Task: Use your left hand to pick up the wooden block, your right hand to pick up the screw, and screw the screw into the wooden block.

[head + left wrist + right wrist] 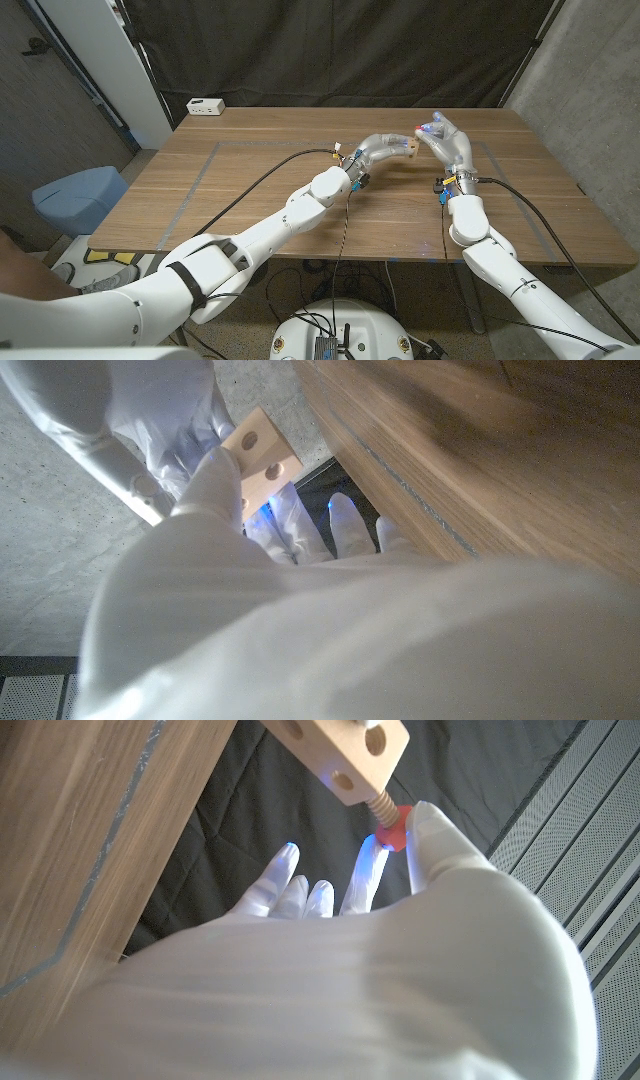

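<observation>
You had the wooden block (345,752) lifted clear of the tabletop (250,190) with its drilled face turned toward the right hand (438,135), so the screw (388,825) could go straight into a hole; its threaded shank already sat in the block. Your right hand pinched the screw's red head between thumb and a fingertip, other fingers spread. Your left hand (385,150) gripped the block, both arms reaching inward to meet above the far middle.
</observation>
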`<action>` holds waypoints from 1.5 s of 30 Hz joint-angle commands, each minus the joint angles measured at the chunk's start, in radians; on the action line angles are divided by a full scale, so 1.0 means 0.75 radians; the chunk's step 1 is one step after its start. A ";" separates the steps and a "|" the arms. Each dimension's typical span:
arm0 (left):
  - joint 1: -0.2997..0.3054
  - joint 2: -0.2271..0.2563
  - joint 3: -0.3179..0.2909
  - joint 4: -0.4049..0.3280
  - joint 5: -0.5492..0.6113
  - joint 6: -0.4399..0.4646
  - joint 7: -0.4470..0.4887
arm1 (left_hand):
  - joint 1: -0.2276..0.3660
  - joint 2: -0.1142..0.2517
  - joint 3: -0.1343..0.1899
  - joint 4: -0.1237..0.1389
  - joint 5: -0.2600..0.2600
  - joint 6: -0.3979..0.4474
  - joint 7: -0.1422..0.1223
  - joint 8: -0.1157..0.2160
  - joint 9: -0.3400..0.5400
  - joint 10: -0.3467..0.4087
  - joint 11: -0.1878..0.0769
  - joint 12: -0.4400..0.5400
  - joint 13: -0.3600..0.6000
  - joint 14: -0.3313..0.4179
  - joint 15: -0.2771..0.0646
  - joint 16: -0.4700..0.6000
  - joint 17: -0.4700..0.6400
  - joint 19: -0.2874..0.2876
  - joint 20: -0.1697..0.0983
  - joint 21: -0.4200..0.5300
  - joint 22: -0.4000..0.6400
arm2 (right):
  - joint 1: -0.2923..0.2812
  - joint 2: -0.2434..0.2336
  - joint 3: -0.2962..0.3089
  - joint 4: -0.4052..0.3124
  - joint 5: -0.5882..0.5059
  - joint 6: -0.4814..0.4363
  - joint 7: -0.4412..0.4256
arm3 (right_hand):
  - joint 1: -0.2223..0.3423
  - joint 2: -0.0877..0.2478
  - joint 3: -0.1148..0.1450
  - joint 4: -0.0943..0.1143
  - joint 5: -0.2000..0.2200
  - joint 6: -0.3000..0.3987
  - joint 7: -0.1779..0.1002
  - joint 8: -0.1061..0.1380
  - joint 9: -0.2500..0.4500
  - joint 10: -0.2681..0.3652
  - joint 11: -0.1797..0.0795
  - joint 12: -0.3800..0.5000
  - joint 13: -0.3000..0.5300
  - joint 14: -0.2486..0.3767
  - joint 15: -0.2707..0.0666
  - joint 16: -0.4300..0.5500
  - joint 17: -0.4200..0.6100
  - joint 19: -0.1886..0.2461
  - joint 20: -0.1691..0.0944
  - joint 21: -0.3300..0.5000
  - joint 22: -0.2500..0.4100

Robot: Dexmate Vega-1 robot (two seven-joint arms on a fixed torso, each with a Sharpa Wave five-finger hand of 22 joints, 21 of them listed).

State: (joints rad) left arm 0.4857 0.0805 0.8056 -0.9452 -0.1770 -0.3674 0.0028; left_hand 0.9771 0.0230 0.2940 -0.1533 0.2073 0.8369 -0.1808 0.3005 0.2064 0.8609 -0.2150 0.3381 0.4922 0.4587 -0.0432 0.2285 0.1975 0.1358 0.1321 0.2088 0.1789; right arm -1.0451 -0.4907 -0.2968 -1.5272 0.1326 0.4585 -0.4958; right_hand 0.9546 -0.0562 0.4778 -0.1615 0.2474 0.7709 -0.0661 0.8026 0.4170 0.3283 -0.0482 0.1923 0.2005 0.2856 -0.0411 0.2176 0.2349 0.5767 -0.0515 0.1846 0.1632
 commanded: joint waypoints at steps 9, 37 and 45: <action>-0.007 -0.011 0.003 0.021 -0.001 0.001 0.002 | 0.001 0.014 0.002 0.007 0.009 0.121 0.006 0.019 0.008 0.014 -0.003 0.007 0.052 0.014 -0.096 -0.002 0.005 0.000 0.003 -0.003 0.007 | 0.004 -0.003 -0.003 0.004 0.016 -0.013 0.015 | 0.000 0.007 0.011 0.002 0.008 0.000 0.000 0.012 0.000 -0.003 -0.002 0.002 0.001 -0.009 -0.099 -0.007 0.003 -0.004 -0.108 0.001 0.002; -0.018 -0.021 0.008 0.046 0.003 -0.007 0.001 | 0.002 0.016 -0.001 0.007 0.009 0.119 0.005 0.018 0.007 0.014 -0.002 0.002 0.055 0.014 -0.098 -0.003 0.006 0.000 0.000 -0.003 0.007 | 0.005 0.001 -0.008 0.011 0.026 -0.015 0.015 | -0.006 0.007 0.013 0.003 0.009 -0.006 -0.002 0.018 -0.005 -0.007 0.002 0.003 0.001 -0.011 -0.099 -0.006 0.003 -0.007 -0.106 0.001 0.003; -0.026 -0.028 0.009 0.064 0.001 -0.013 -0.005 | 0.003 0.019 -0.001 0.007 0.010 0.119 0.005 0.017 0.008 0.015 -0.002 0.000 0.056 0.013 -0.097 -0.003 0.006 -0.001 0.002 -0.004 0.007 | 0.004 0.003 -0.009 0.012 0.027 -0.016 0.012 | -0.006 0.006 0.014 0.002 0.009 -0.005 0.000 0.021 -0.006 -0.008 -0.001 0.003 0.001 -0.012 -0.099 -0.006 0.002 -0.008 -0.105 0.001 0.003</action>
State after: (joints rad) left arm 0.4718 0.0644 0.8114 -0.9086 -0.1753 -0.3743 0.0016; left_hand 0.9737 0.0236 0.2910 -0.1509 0.2073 0.8368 -0.1808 0.3005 0.2068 0.8623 -0.2168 0.3321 0.4922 0.4587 -0.0432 0.2285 0.1975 0.1358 0.1321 0.2088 0.1789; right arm -1.0437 -0.4917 -0.3018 -1.5226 0.1506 0.4456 -0.4862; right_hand 0.9528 -0.0582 0.4794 -0.1595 0.2480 0.7623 -0.0613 0.8116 0.4100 0.3285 -0.0482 0.1923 0.2005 0.2856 -0.0411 0.2176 0.2348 0.5750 -0.0534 0.1846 0.1633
